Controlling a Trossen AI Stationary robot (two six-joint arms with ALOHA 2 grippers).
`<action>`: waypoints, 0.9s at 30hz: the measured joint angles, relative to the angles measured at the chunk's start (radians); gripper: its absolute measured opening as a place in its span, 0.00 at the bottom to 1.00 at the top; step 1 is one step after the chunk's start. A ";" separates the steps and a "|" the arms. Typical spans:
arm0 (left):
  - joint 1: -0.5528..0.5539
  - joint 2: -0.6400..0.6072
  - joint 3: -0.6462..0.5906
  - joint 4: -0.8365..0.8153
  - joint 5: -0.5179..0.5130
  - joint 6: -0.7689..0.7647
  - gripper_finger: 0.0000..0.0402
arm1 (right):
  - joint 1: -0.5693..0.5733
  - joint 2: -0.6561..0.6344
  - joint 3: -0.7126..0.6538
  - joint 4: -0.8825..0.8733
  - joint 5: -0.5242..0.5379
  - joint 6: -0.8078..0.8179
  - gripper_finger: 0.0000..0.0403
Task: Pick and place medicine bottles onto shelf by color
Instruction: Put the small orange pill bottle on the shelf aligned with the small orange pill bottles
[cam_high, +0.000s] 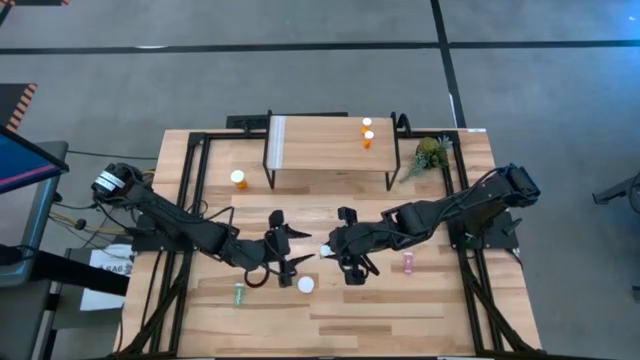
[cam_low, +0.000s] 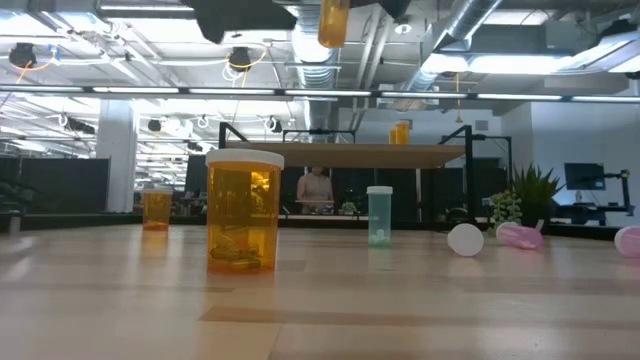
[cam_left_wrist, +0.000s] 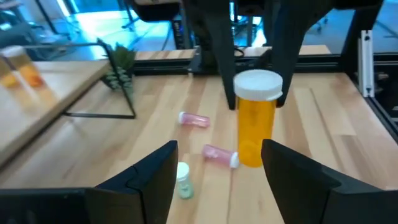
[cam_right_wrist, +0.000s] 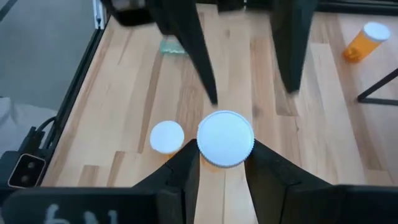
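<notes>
My right gripper (cam_high: 333, 251) is shut on an orange medicine bottle (cam_left_wrist: 255, 127) with a white cap, lifted over the table's middle; it also shows at the top of the low view (cam_low: 333, 20). My left gripper (cam_high: 290, 243) is open and empty just left of that bottle, its fingers (cam_left_wrist: 155, 177) pointing at it. The shelf (cam_high: 320, 155) stands at the far side with two orange bottles (cam_high: 367, 132) on its right end. A larger orange bottle (cam_low: 243, 210) stands on the table below the grippers. My right gripper pinches the bottle's white cap (cam_right_wrist: 225, 138) by its rim between the two fingers (cam_right_wrist: 183, 168). The fingers come from above, slanting in from the table's right. The bottle hangs upright below them, clear of the table.
Three pink bottles (cam_left_wrist: 194, 119) (cam_left_wrist: 219, 154) and a pale green one (cam_left_wrist: 183, 180) are on the table right of the middle. Another pale green bottle (cam_high: 240, 293) is at the near left, an orange one (cam_high: 238, 179) left of the shelf. A small plant (cam_high: 430, 155) stands right of the shelf.
</notes>
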 joint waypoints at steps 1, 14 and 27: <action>-0.011 -0.013 0.000 -0.017 -0.023 0.000 0.55 | -0.005 -0.001 0.000 -0.004 -0.002 0.001 0.33; -0.073 -0.047 0.000 -0.095 -0.145 0.013 0.55 | -0.117 -0.039 0.000 -0.063 -0.015 -0.004 0.32; -0.072 -0.047 -0.002 -0.104 -0.124 0.012 0.55 | -0.300 -0.212 0.000 -0.203 -0.029 -0.042 0.32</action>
